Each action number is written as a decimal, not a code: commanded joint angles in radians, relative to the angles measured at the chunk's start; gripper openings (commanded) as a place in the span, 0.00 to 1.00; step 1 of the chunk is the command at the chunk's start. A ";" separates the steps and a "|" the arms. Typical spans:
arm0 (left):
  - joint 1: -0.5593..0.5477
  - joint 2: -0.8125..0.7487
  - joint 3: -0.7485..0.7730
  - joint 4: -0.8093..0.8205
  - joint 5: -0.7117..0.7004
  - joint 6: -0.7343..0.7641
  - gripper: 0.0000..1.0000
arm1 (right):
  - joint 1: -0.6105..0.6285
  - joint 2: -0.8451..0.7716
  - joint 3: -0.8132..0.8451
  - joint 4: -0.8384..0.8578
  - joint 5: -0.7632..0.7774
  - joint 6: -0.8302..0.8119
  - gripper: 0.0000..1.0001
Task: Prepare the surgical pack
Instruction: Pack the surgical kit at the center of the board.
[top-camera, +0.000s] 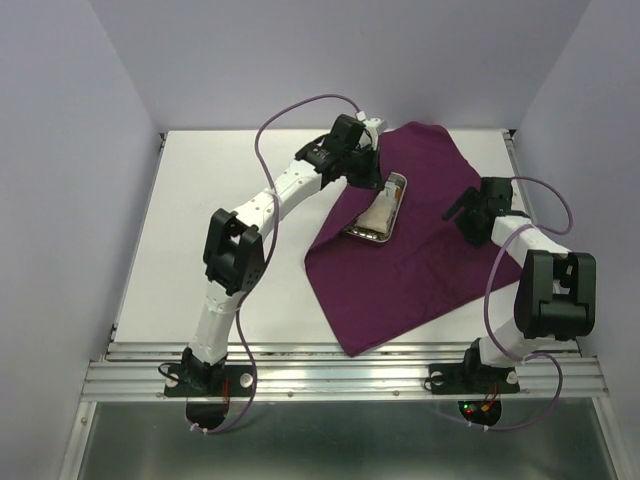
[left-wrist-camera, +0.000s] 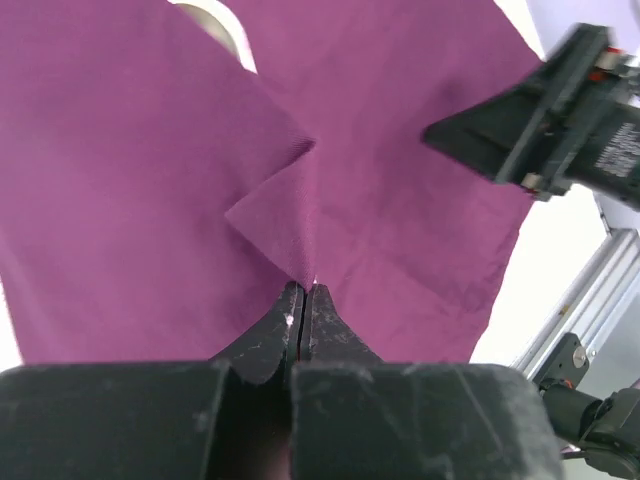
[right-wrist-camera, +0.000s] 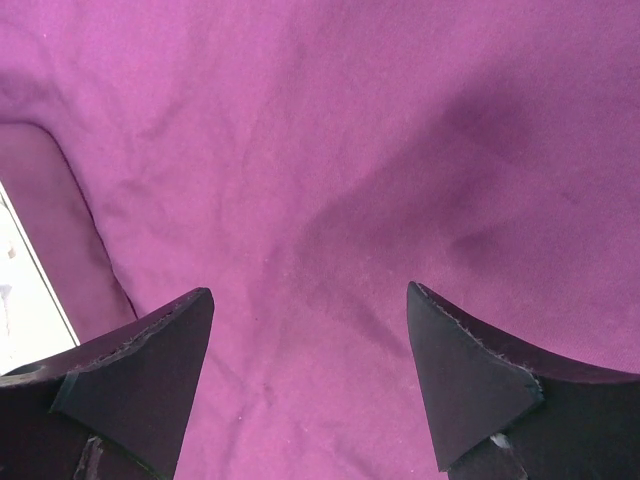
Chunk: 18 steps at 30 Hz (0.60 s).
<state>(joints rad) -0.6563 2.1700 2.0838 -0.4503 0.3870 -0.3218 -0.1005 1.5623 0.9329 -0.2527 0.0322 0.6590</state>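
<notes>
Left gripper (left-wrist-camera: 303, 292) is clamped on a fold of the cloth (top-camera: 420, 270) near the tray (top-camera: 377, 218). Right gripper (right-wrist-camera: 308, 290) hangs wide open, empty, over it. Cloth looks soft, light, droopy: take edges or corners.

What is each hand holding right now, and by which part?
Left hand pinches the purple cloth by a small raised fold at its fingertips. Right hand is open over the cloth, holding nothing.

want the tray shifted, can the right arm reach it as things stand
likely yes: right gripper is open over the cloth, only bare cloth before the tray; left gripper crowds its far end
</notes>
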 joint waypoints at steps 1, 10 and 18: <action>-0.051 0.025 0.081 0.030 0.053 -0.006 0.00 | 0.001 -0.011 -0.009 0.023 -0.012 0.002 0.83; -0.092 0.096 0.085 0.088 0.087 -0.058 0.00 | 0.001 -0.024 -0.026 0.021 -0.020 0.004 0.83; -0.109 0.142 0.088 0.079 0.104 -0.111 0.28 | 0.001 -0.039 -0.026 0.021 -0.023 0.002 0.83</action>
<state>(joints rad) -0.7441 2.3310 2.1170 -0.3786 0.4618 -0.4114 -0.1005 1.5620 0.9024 -0.2531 0.0174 0.6594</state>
